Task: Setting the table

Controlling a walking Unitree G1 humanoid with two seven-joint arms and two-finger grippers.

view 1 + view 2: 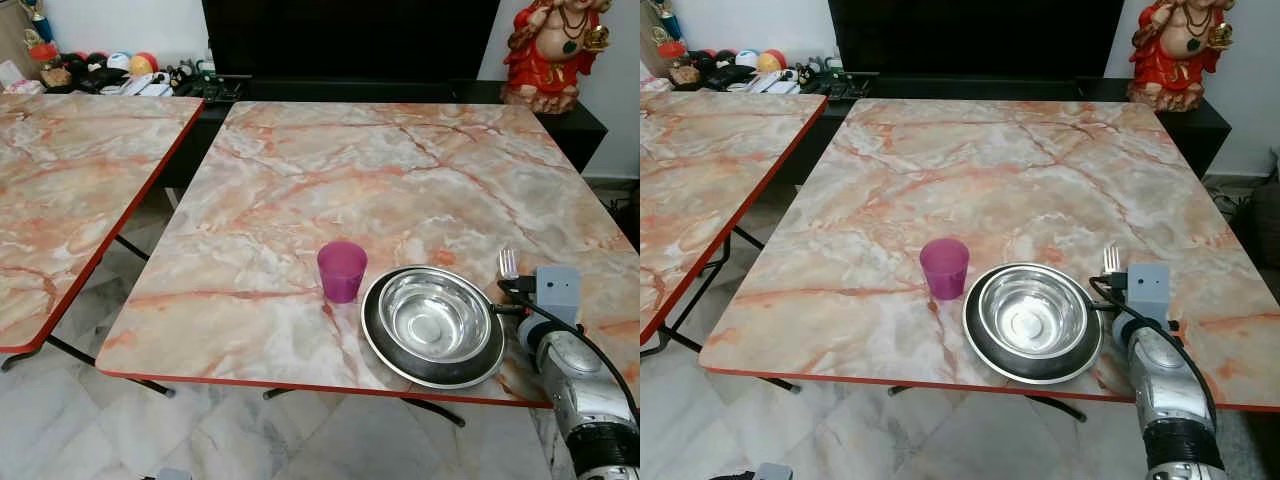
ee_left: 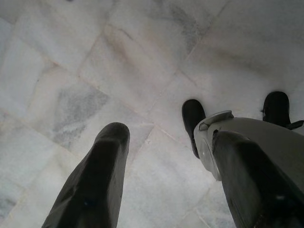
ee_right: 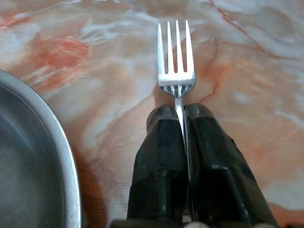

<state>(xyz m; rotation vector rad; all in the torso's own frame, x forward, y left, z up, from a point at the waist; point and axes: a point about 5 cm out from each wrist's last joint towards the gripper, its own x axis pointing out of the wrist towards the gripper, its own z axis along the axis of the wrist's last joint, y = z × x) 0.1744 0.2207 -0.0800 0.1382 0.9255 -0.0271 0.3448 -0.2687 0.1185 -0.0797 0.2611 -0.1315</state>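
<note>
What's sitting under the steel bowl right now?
The steel bowl sits inside a wider dark-rimmed plate on the marble table. The bowl itself holds nothing. The plate's centre is covered by the bowl, so anything there can't be seen.

Near edge of marble table [image 1: 400, 170] was crowded: purple cup [image 1: 342, 271] stood just left of steel bowl [image 1: 432, 316], which sat in a dark plate [image 1: 375, 340]. Right gripper [image 3: 182, 118], clamped on fork [image 3: 175, 57], lay just right of the bowl over the table. Table's middle and far half lay open. A floor gap separated it from second table [image 1: 70, 190]. Left gripper [image 2: 161, 156] hung fingers apart over floor tiles [image 2: 118, 57].
</note>
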